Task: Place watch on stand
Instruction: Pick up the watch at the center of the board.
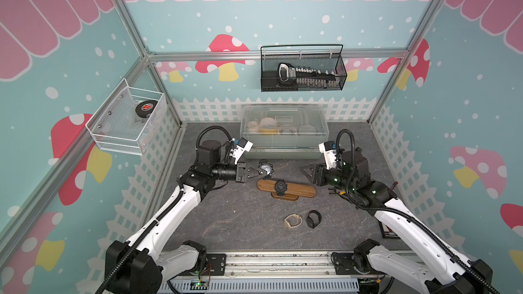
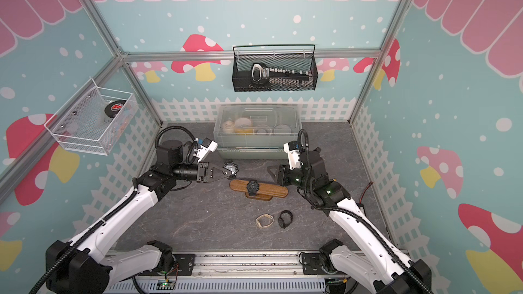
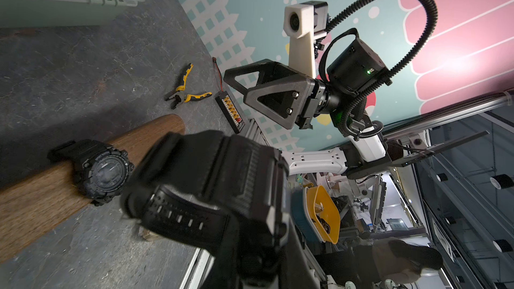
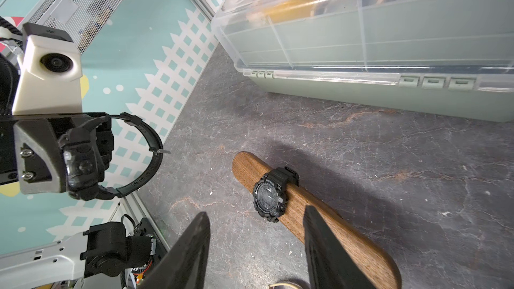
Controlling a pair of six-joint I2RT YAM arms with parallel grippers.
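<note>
One tape roll (image 1: pixel 146 108) in white basket (image 1: pixel 113 125), pale-rimmed watch (image 1: pixel 287 73) in black basket (image 1: pixel 304 84); pliers (image 3: pixel 186 90) fully visible in left wrist view only; left gripper (image 1: pixel 263 175) pinching black watch (image 1: pixel 265 167), right gripper (image 1: pixel 304 172) agape, empty.

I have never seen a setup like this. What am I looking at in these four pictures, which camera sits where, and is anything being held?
These are two robot arms on a tabletop, each ending in a gripper with two fingers. Two pictures come from a camera pair overhead, looking down on the whole scene. The other two come from a camera on each arm's wrist.

The left gripper is shut on a black watch, held up off the table. The right gripper is open and empty, near one end of the wooden stand.

A second black watch already sits strapped across the stand. In front of the stand lie a beige watch and a dark watch. Behind it stands a clear lidded box.
</note>
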